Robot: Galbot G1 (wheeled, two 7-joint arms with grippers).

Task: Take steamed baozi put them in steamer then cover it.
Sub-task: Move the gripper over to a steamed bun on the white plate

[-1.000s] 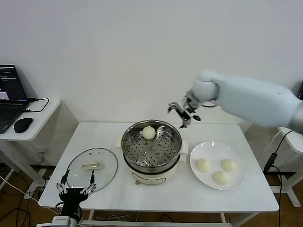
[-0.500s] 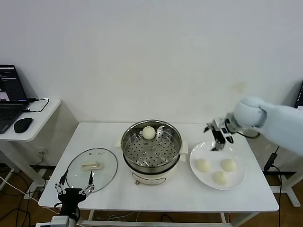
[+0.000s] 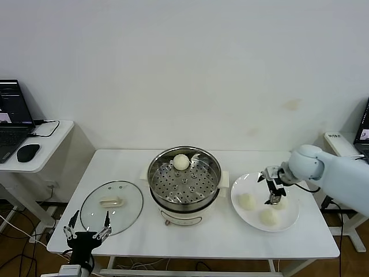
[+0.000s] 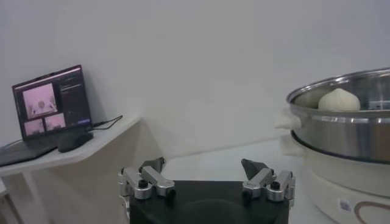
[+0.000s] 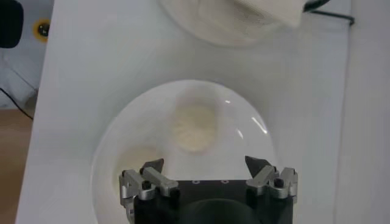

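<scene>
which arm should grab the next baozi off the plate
Right. Its end effector is open and hovers directly over the plate where three baozi remain. The left end effector is parked off the table's near left corner, beside the cover.

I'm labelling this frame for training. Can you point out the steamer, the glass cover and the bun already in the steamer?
steamer (image 3: 156,186): head view, left side of steel rim.
cover (image 3: 112,202): head view, cream bar handle at its centre.
steamed baozi (image 3: 181,162): head view, top of the bun.
</scene>
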